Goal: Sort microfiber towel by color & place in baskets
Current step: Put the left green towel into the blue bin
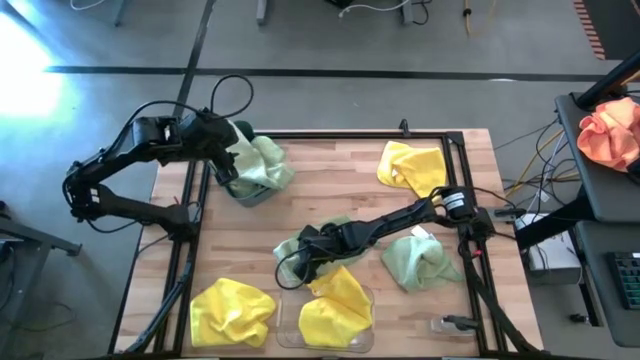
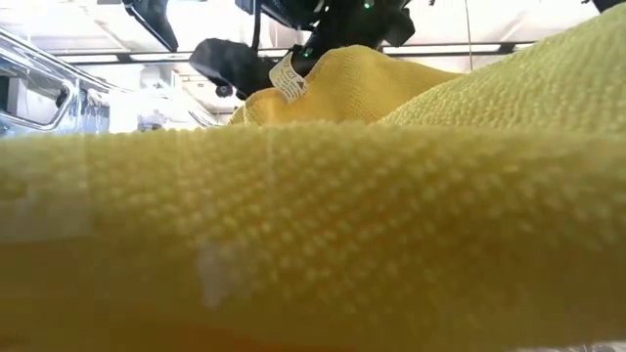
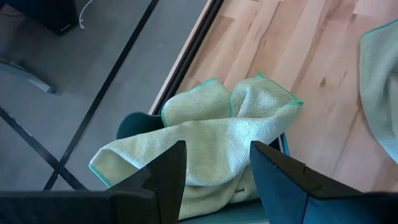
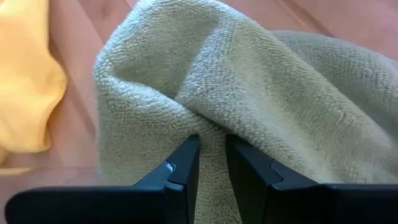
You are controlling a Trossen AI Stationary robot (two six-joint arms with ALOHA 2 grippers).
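Yellow towel (image 2: 313, 244) filled the low view. Mid-table, the right gripper (image 4: 211, 163) hung slightly parted at a green towel's (image 4: 249, 81) fold. The left gripper (image 3: 214, 177) hung parted over green towels (image 3: 211, 134) in the teal basket (image 3: 134, 124).

Wooden table (image 1: 330, 185), towels (image 1: 232, 311), apparently two baskets (image 1: 285, 325).

Table (image 1: 330, 190): pale wood planks. Three towels sage green (image 1: 262, 160) (image 1: 420, 258) (image 4: 261, 81), green-edged. Three towels bright yellow (image 1: 412, 165) (image 1: 232, 310) (image 1: 338, 312), waffle-textured. Teal basket (image 3: 134, 123). Clear basket (image 1: 290, 322). Orange-pink bundle (image 1: 610, 132).
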